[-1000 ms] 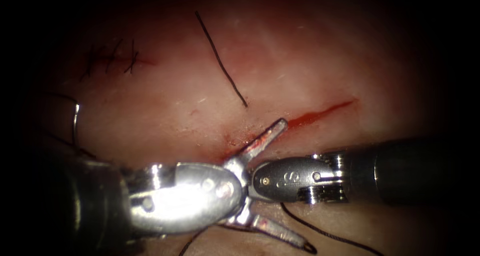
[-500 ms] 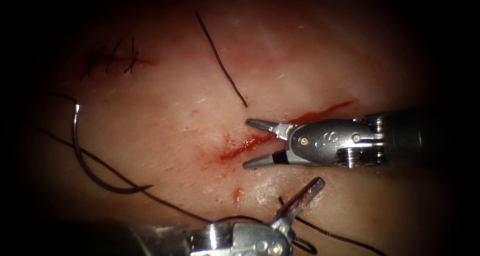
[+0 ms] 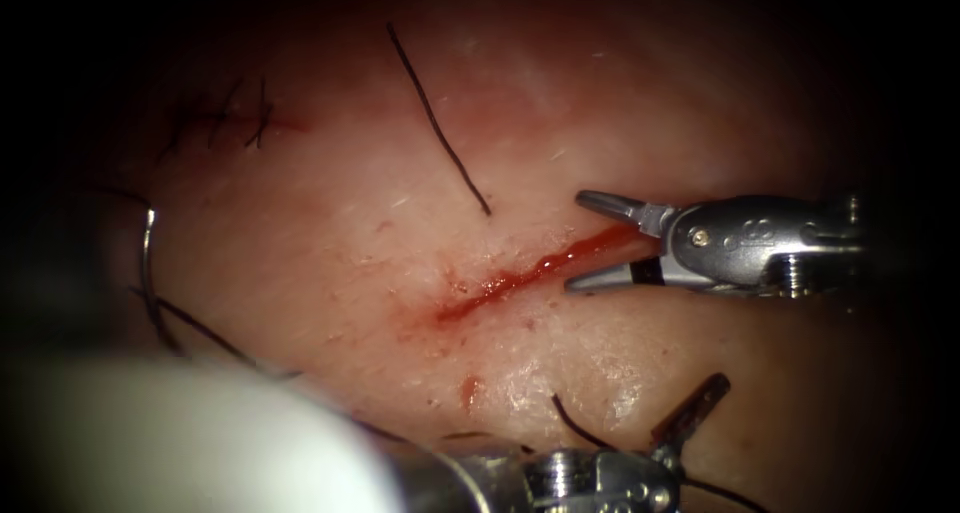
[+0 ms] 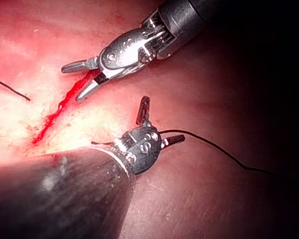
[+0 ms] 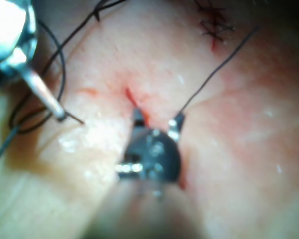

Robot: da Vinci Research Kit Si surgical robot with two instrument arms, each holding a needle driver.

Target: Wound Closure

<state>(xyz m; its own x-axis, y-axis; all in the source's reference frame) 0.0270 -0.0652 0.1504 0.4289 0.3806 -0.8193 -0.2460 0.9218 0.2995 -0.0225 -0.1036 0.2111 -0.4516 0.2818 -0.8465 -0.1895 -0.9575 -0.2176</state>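
Endoscope light is falling on the centre of the tissue [image 3: 400,233], fading to black at every edge. A pale, out-of-focus mass is washing out the lower left of the frame. Glare is showing on the right tool [image 3: 600,241]. In the left wrist view the cut [image 4: 57,112] is sitting in overexposed glare; the left tool's shaft [image 4: 55,194] is blurring. The right wrist view is reading soft throughout.

The two tools, crossed over the cut [image 3: 530,273] a second ago, now stand apart: the right tool [image 3: 590,243], jaws spread, sits farther right along it, while the left tool [image 3: 690,413] has dropped back below, uncovering the red fluid [image 3: 560,263]
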